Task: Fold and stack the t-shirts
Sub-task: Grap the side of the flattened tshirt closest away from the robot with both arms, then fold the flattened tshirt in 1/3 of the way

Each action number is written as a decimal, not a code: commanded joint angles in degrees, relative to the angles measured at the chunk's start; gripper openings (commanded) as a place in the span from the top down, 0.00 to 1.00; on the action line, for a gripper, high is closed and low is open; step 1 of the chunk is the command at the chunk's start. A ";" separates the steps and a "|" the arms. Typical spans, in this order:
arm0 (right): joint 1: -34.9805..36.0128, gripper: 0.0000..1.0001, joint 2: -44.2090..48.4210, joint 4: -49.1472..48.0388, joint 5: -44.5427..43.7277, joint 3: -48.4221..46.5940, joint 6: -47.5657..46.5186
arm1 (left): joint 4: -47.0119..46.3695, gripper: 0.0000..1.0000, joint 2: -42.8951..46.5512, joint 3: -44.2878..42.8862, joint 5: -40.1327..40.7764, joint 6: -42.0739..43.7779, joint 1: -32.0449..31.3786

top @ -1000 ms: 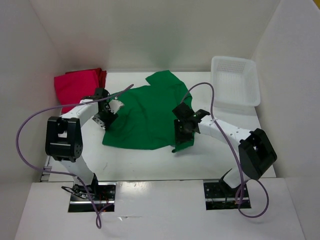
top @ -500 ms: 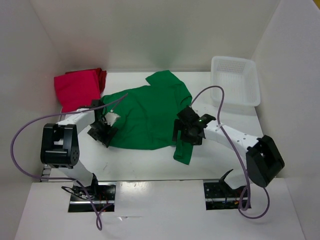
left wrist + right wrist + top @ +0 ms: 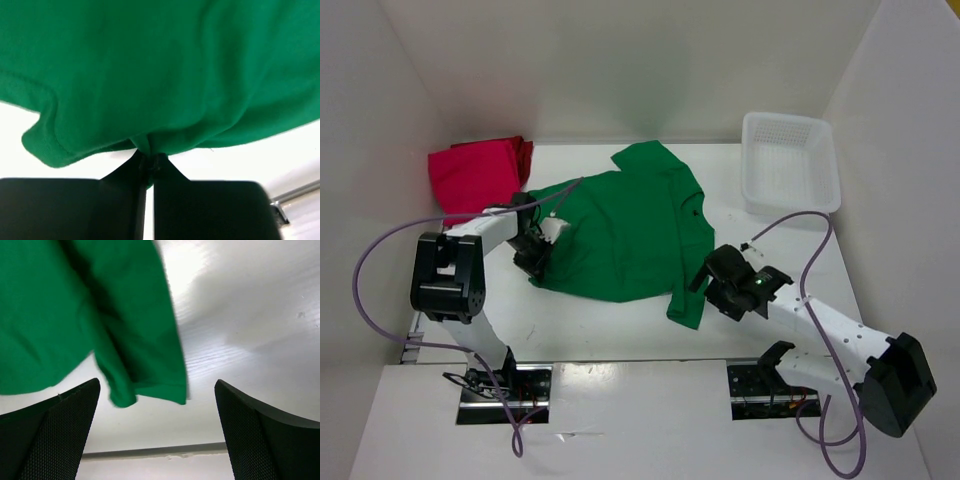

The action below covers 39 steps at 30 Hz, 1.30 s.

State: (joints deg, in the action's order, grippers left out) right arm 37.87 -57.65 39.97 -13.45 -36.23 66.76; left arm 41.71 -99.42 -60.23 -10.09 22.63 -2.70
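Note:
The green t-shirt (image 3: 620, 235) lies spread in the middle of the table, one sleeve (image 3: 687, 305) trailing toward the near edge. My left gripper (image 3: 533, 256) is shut on its left hem; in the left wrist view the cloth (image 3: 150, 75) is pinched between the closed fingers (image 3: 148, 157). My right gripper (image 3: 712, 280) stands open just right of the trailing sleeve and holds nothing. In the right wrist view the sleeve (image 3: 145, 365) lies ahead of the wide-apart fingers (image 3: 156, 386). A crimson t-shirt (image 3: 470, 178) lies at the back left, with a dark red t-shirt (image 3: 525, 152) at its right edge.
A white perforated basket (image 3: 790, 118) sits at the back right. White walls close in the table on the left, back and right. Purple cables loop from both arms.
The left gripper has shut on the green shirt's left hem. The right gripper has opened, let the sleeve drop onto the table, and drawn back to the near right.

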 commanded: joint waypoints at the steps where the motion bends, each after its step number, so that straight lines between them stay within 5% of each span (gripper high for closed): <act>1: -0.16 0.00 -2.02 0.11 -0.27 3.08 4.34 | 2.93 0.99 -1.13 -3.92 -5.46 1.09 0.32; 5: 1.24 0.00 -4.05 -2.88 2.74 5.55 5.91 | 8.28 1.00 4.30 -9.01 -7.05 3.11 4.89; 11: 2.56 0.16 -6.59 -4.28 3.87 4.77 1.98 | 12.68 1.00 5.99 -7.20 -7.04 4.17 4.90; 19: 4.58 0.25 -24.60 -14.65 12.93 3.44 -2.69 | 12.51 1.00 8.44 -4.90 -1.52 4.17 6.39; 22: 5.90 0.62 -26.46 -15.97 12.93 3.44 -2.69 | 12.51 1.00 9.67 -4.20 0.33 4.88 6.39; 23: 5.90 0.89 -26.46 -15.97 12.93 3.44 -2.69 | 11.91 1.00 9.68 -4.20 0.85 5.40 6.39; 24: 5.90 1.00 -26.46 -15.97 12.40 3.44 -2.69 | 11.90 1.00 9.68 -3.67 1.38 5.40 6.39; 27: 3.46 1.00 -25.85 -13.17 8.46 -2.67 -6.27 | 11.37 1.00 8.11 -6.12 1.39 5.40 6.39; 30: -6.02 1.00 -25.32 -6.14 2.57 -17.69 -20.65 | 12.68 1.00 1.97 -18.22 0.60 4.10 6.39; 35: -19.93 1.00 -24.10 2.55 0.19 -46.40 -32.30 | 19.36 1.00 -5.60 -50.56 -2.91 1.63 6.39; 39: -20.46 1.00 -18.74 6.18 -0.28 -49.92 -33.63 | 26.91 1.00 -7.46 -56.59 -3.11 5.31 5.87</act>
State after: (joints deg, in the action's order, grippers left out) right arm 16.27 -82.26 36.99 -11.88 -85.71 38.63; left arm 59.07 -106.67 -115.04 -11.81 25.71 3.36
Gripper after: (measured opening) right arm 0.007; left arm 0.020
